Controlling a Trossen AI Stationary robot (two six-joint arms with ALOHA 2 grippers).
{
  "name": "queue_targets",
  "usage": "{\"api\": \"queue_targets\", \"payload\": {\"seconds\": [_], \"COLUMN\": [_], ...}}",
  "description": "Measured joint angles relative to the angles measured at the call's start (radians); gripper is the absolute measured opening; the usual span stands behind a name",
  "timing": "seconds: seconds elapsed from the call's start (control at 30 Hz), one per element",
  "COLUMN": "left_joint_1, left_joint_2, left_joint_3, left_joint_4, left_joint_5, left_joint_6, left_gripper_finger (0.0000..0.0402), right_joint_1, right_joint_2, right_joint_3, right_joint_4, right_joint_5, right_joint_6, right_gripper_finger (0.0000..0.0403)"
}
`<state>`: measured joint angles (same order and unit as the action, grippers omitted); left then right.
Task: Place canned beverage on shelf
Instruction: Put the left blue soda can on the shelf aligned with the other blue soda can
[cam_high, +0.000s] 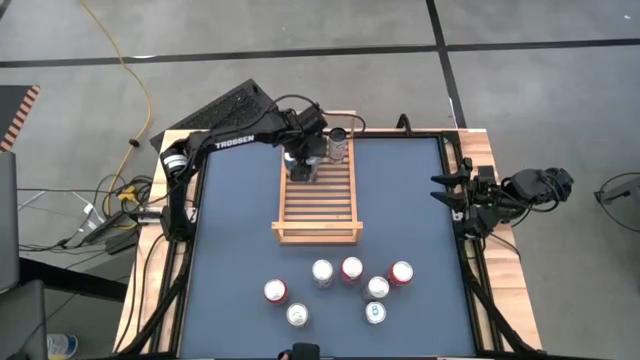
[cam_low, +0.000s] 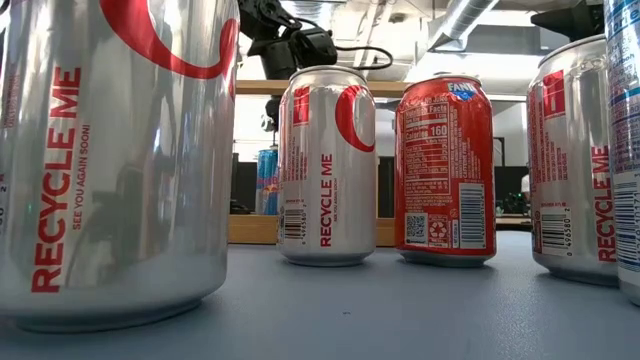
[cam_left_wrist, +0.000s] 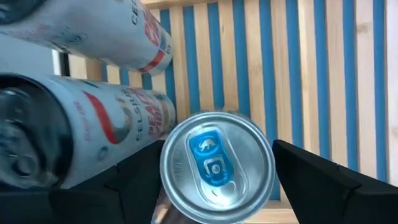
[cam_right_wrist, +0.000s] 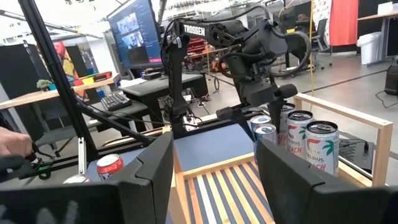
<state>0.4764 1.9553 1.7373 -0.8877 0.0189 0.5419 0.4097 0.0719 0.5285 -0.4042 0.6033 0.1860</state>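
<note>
Blue-tab can (cam_left_wrist: 217, 167) upright on shelf (cam_high: 318, 205) beside two cans, left fingers (cam_left_wrist: 323, 180) open around it, right fingers (cam_right_wrist: 292, 177) apart.

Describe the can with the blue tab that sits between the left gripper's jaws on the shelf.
The blue-tab can stands upright on the shelf, a light-wood slatted rack, near its far rail. Its lid is silver with a blue pull tab, unopened. The left gripper straddles it, jaws spread to either side with gaps showing, so it looks released. Two white cans stand close beside it; contact cannot be told.
</note>
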Motion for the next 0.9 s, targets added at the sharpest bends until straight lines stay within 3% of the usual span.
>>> {"api": "queue_targets", "payload": {"seconds": [0.5,0.73,0.83,0.9], "left_joint_1": [-0.013,-0.022,-0.049,-0.068], "left_joint_2": [-0.001,-0.001,-0.001,-0.004], "left_joint_3": [0.089,0.195,0.271,0.300], "left_joint_4": [-0.003,-0.104,-0.187,-0.218], "left_joint_5": [-0.055,-0.131,-0.116,-0.033], "left_joint_6": [0.037,0.012,-0.051,-0.084], "left_gripper_finger": [0.0282,0.0282,0.0282,0.0282], "right_joint_1": [0.000,0.000,0.000,0.000], "right_joint_2": [0.000,0.000,0.000,0.000], "right_joint_3": [0.000,0.000,0.000,0.000], "right_joint_4": [0.000,-0.006,-0.019,-0.030], "right_joint_5": [0.000,0.000,0.000,0.000], "right_joint_6": [0.000,0.023,0.027,0.036], "right_gripper_finger": [0.0210,0.0210,0.0210,0.0210]}}
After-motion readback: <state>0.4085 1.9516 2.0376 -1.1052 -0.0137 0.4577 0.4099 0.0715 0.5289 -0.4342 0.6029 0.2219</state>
